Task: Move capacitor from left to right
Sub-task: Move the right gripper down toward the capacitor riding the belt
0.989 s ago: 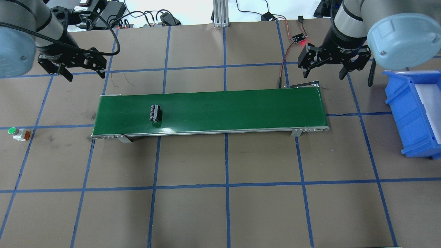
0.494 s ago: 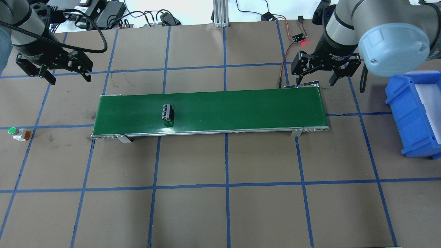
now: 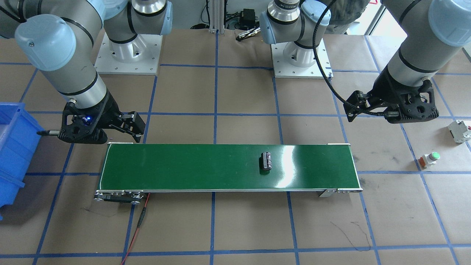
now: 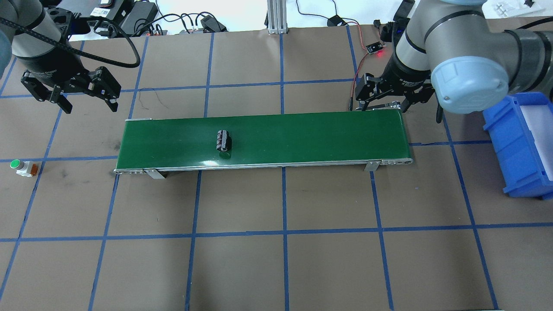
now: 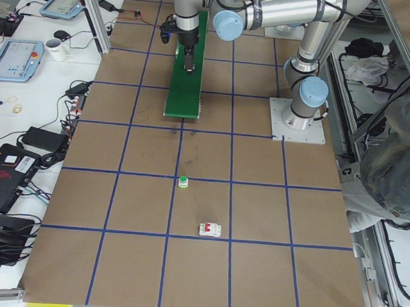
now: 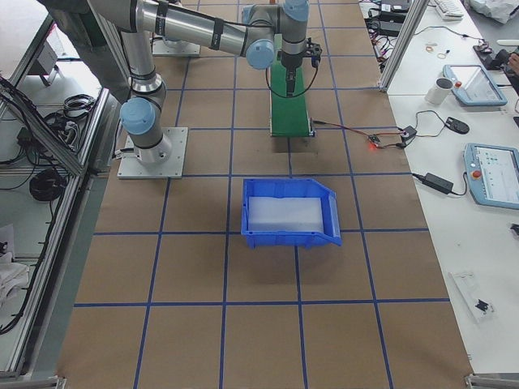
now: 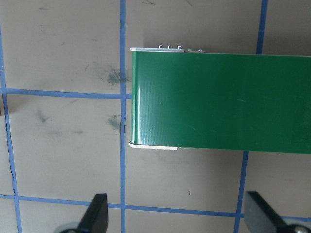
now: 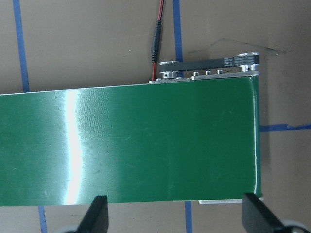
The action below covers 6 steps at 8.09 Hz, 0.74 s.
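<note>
The capacitor, a stubby black cylinder with pale markings, lies on its side on the green conveyor belt, left of the belt's middle. It also shows in the front view. My left gripper is open and empty over the table, behind the belt's left end. My right gripper is open and empty at the back edge of the belt's right end. Neither wrist view shows the capacitor.
A blue bin stands at the right of the belt. A white button with a green cap and a white boxy part with a red tab lie at the far left. A small board with a red light and its wires lie behind the right gripper.
The capacitor has travelled to the right along the belt. My left gripper has moved left, away from the belt. My right gripper has moved left and down to the belt's right end.
</note>
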Motion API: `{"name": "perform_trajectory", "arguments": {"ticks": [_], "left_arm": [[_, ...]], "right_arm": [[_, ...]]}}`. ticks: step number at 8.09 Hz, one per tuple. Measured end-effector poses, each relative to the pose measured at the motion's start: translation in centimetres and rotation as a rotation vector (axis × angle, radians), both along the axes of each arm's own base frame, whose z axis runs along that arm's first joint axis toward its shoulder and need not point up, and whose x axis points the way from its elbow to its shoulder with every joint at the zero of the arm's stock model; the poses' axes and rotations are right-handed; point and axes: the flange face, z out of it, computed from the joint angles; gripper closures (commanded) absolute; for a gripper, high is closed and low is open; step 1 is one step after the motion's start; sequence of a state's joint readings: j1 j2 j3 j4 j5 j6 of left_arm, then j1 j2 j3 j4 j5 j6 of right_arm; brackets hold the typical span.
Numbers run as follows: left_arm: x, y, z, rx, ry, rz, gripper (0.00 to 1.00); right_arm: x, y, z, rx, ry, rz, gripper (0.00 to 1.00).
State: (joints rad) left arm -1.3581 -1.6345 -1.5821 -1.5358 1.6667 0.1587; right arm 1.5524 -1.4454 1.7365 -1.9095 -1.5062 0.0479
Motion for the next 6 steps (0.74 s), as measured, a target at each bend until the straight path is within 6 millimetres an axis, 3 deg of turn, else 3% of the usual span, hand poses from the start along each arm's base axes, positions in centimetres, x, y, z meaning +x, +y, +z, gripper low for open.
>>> {"name": "perform_trajectory", "arguments": {"ticks": [2, 6], "left_arm": [[-1.7, 0.4, 0.5, 0.010, 0.001, -0.025, 0.00], [-4.3, 1.0, 0.5, 0.030, 0.003, -0.071, 0.00]], "right_arm": [[2.1, -0.1, -1.5, -0.026, -0.002, 0.033, 0.05], [3.7, -0.5, -2.9, -0.036, -0.002, 0.057, 0.04]]}}
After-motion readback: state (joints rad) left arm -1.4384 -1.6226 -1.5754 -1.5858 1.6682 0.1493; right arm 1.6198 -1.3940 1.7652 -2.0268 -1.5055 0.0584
